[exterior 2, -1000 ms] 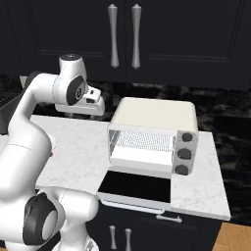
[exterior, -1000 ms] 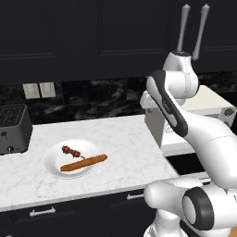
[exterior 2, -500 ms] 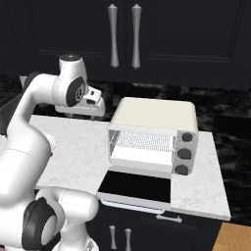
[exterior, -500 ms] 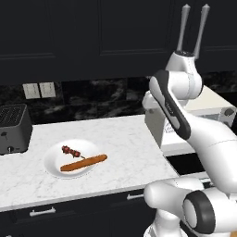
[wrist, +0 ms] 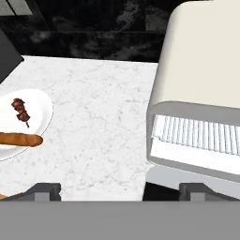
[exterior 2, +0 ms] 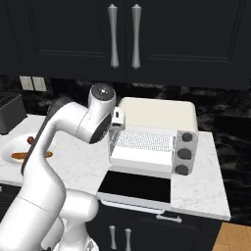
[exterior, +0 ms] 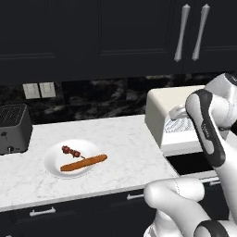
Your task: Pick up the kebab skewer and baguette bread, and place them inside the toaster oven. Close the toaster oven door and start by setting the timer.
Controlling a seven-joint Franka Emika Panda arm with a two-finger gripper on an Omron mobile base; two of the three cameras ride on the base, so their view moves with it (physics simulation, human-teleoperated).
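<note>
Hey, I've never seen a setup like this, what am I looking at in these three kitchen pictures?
It is a simulated kitchen with a white robot arm on a driving base. Two pictures come from cameras on the base, behind the arm to its left and right. The third comes from a camera on the hand, looking along its tool, which is open and holds nothing. On the marble counter a white plate carries a kebab skewer and a baguette. Beside it stands a cream toaster oven with its door folded down open. A black toaster sits at the far left.
</note>
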